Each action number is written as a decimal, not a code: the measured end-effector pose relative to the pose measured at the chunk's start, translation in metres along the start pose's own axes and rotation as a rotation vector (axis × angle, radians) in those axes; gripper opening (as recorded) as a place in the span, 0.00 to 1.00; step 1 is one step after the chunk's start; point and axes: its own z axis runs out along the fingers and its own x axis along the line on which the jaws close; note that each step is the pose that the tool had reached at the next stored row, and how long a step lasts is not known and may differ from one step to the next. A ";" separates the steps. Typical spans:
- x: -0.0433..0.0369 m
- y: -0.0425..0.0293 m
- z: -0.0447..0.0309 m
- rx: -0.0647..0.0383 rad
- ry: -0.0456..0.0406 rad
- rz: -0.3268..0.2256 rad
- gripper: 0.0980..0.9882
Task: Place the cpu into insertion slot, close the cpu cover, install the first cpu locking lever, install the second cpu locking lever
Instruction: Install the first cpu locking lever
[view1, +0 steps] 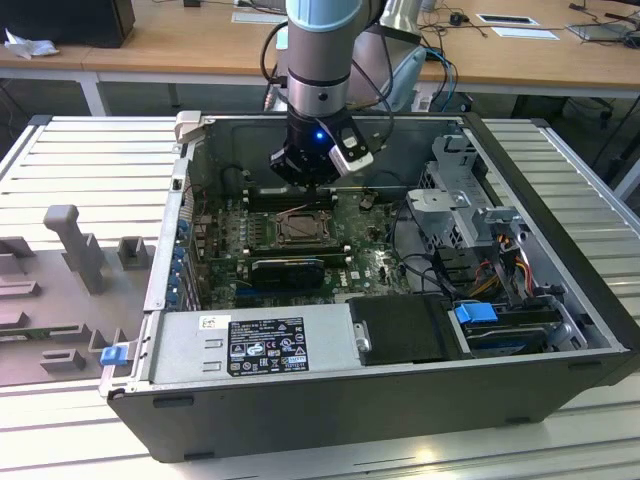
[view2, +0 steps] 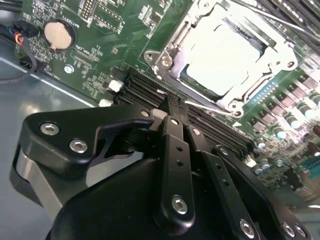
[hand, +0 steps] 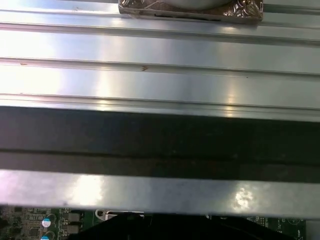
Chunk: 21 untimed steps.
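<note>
CPU (view2: 227, 55) is the story, and in the exterior view the arm hangs inside the open computer case (view1: 560, 300), its gripper (view1: 312, 182) just above the insertion slot (view1: 300, 227) in the middle of the green motherboard (view1: 380, 262). That case also holds a power supply box (view1: 255, 345) along its near wall and drive bays with coloured cables at the exterior view's right; the whole case lies on the slatted bench (view1: 90, 160).

Over to the second wrist view: the chip's pale top glares bright inside the socket, with the cpu cover (view2: 182, 37) looking folded down around it. The jaws look drawn nearly together, holding nothing, tips close to a thin wire lever (view2: 210, 107) beside the socket. My read: placing and covering are done, and lever work is in hand, which calls for a hooked, precise push.

First wrist view: case wall (hand: 160, 135) and a sliver of board.
</note>
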 end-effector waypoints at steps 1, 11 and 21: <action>-0.0008 -0.0002 0.0015 0.000 0.0000 0.000 0.01; -0.0016 -0.0016 0.0106 0.000 0.0000 -0.001 0.01; -0.0016 -0.0021 0.0116 0.000 0.0002 -0.001 0.01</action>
